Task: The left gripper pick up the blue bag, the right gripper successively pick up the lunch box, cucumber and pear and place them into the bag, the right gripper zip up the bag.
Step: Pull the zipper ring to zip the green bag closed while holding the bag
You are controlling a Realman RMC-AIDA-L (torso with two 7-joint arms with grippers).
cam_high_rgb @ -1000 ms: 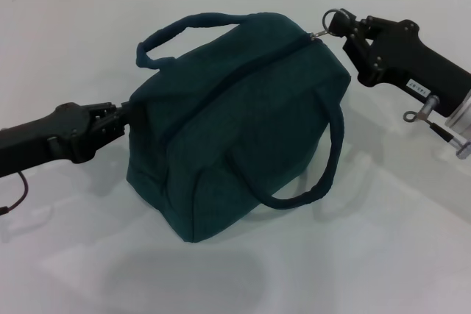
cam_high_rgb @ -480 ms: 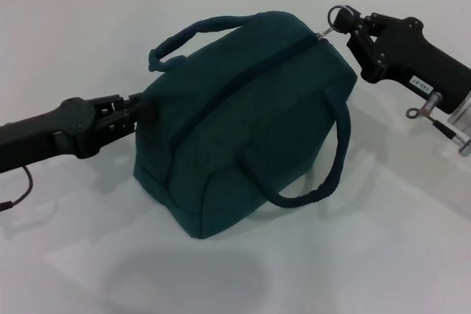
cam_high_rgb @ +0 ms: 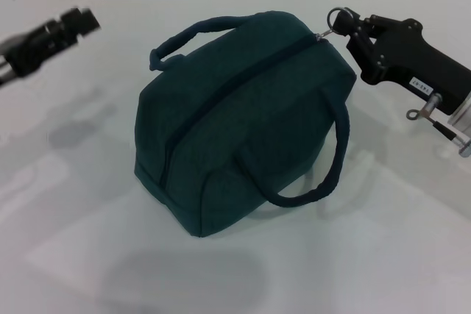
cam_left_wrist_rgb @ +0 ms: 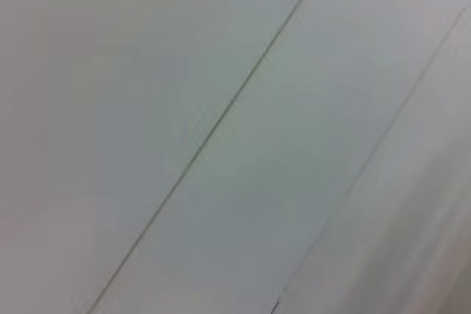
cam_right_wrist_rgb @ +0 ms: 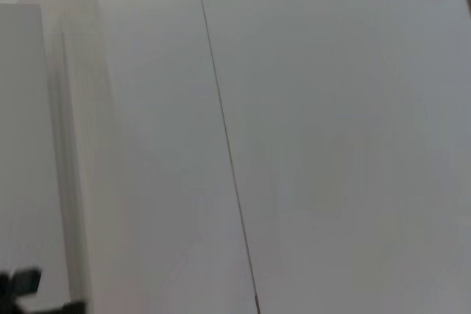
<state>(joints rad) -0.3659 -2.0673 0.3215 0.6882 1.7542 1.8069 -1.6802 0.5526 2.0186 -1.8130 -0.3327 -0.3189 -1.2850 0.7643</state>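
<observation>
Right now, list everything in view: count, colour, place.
bag: one, dark teal, mid-table, zipped shut, resting on the table
handles: two, dark teal loops, one at the bag's far side, one hanging down its near side
zip ring: one, silver, at the bag's far right end
table: one, white, under everything
wall panels: pale, with thin dark seams, filling both wrist views
left gripper: one, black, raised at far left, clear of the bag
right gripper: one, black, at the bag's far right end, by the zip ring
</observation>
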